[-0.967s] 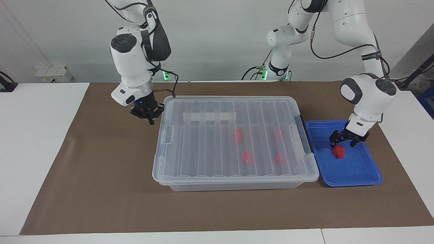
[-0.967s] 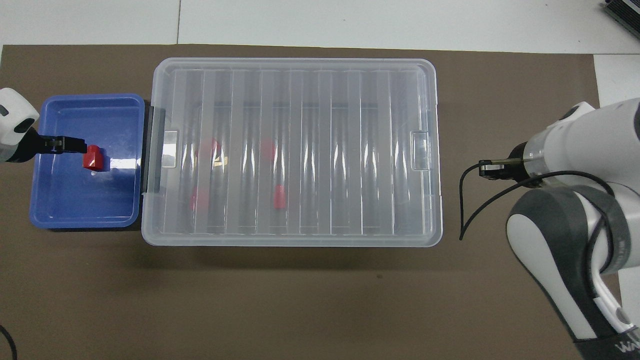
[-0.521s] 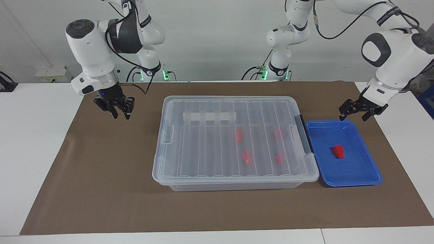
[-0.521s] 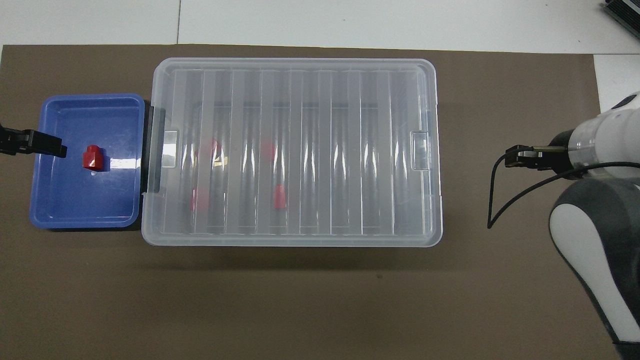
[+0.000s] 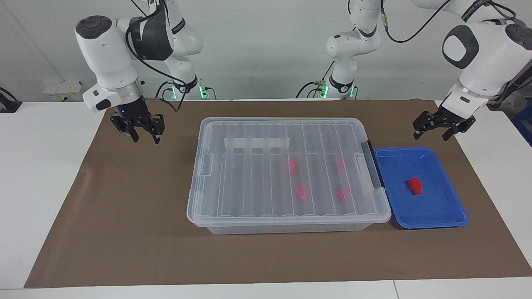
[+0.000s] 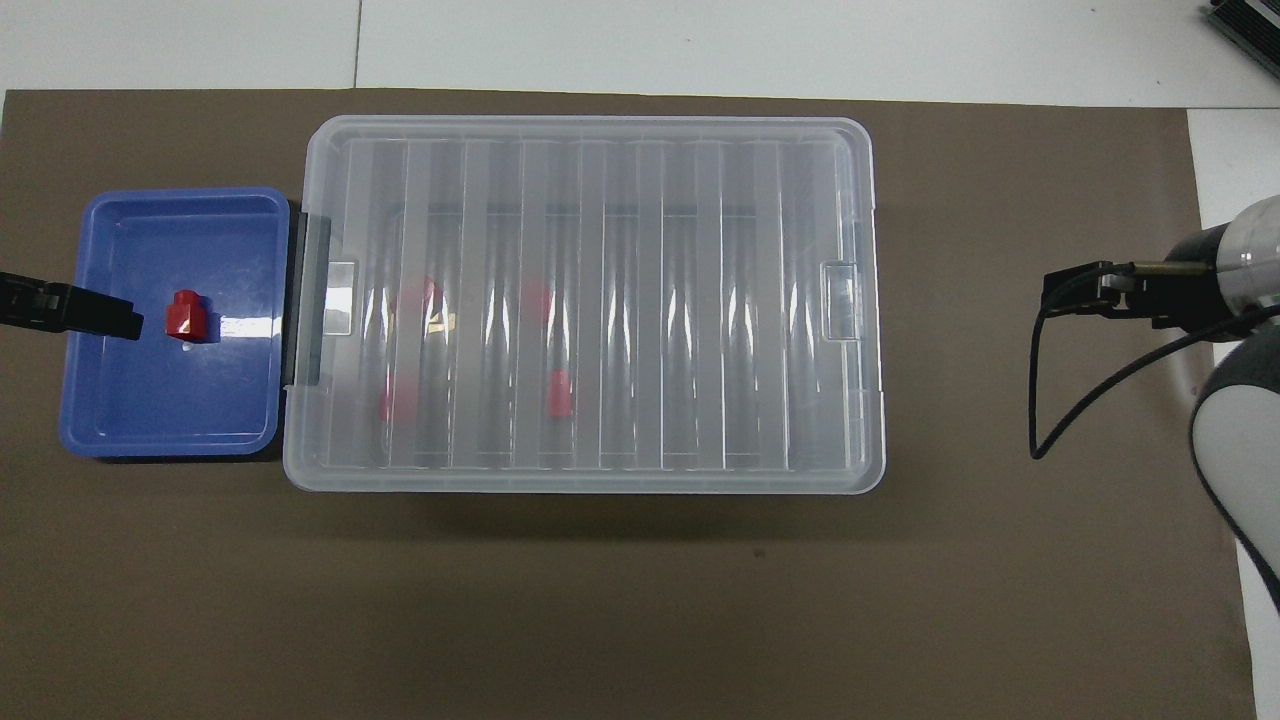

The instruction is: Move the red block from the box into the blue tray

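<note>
Level with the middle of the box's side, the right gripper [image 5: 143, 133] is held up over the bare brown mat [image 5: 124, 216] at the right arm's end of the table, well apart from the box [image 5: 249, 216]. Its fingers are seen spread apart, with nothing between them.

The left gripper [image 5: 437, 129] is raised over the outer side edge of the blue tray [image 5: 440, 218], the one away from the box. Its fingers are also parted and nothing is held in them. In the overhead view its dark fingertips [image 6: 100, 315] are seen over the tray's rim, near the red block [image 6: 185, 316] but not touching it.

The red block [image 5: 414, 185] is found resting on the floor of the blue tray [image 6: 170, 415], about at its middle and clear of the walls. The tray is set on the mat toward the left arm's end of the table, right against the end of the box that carries the dark handle [image 5: 373, 169].

The box [image 6: 600, 470] is placed in the middle of the mat, with its ribbed clear lid [image 5: 266, 195] closed on it. Through the lid four more red blocks [image 5: 301, 193] are made out inside, all in the half of the box nearer the tray: two closer to the robots and two farther from them.
</note>
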`<state>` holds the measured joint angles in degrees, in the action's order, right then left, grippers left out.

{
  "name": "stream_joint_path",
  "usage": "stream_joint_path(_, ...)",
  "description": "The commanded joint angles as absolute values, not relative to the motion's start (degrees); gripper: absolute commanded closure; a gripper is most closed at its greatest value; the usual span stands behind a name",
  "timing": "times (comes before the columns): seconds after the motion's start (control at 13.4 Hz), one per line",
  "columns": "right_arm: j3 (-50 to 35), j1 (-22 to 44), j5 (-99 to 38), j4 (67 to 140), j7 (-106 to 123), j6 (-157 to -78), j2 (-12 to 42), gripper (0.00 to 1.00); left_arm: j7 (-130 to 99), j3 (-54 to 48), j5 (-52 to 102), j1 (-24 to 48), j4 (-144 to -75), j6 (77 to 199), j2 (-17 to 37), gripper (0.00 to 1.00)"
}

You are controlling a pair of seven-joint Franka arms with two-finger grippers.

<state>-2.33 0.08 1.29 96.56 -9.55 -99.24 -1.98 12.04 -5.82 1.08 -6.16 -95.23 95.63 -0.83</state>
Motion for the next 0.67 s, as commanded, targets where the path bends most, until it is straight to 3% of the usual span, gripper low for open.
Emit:
stream_joint_path(0.0,-2.5,-1.3,-0.6,93.6,-9.4,-97.4,-0.5,0.0,11.6,-5.7,0.2,-5.5,-95.5,95.0,-1.6,0.0)
stream_joint_path(0.6,-2.6,-0.8,0.5,93.5,-11.7,-92.5,-1.2,0.0,12.0,-6.2,0.2,-5.4,-97.0,93.5,-4.3,0.0)
